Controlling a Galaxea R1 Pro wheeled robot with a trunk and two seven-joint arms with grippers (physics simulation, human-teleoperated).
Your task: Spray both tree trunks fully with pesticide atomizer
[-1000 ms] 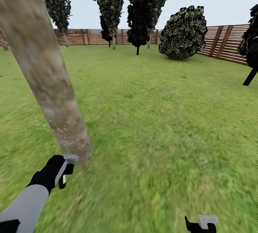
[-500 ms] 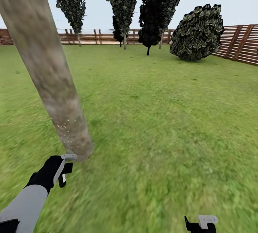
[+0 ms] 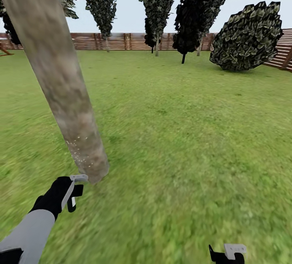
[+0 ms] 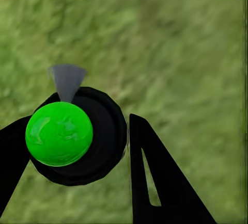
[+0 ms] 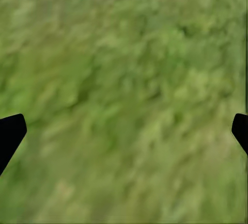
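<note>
Mottled matt bark on tree trunk (image 3: 61, 81)

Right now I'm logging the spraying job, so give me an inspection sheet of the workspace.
Surface: blurry green grass floor.
Job's things: tree trunk near the left arm, whitish pesticide specks only on its lower part; pesticide atomizer held between the left fingers.
Clutter: nothing seen.
Grippers: left gripper shut on the atomizer, close to the trunk base; right gripper open, over grass.
Cables: nothing seen.
Surroundings: brown slat fence, thin conifers, round shrub.
</note>
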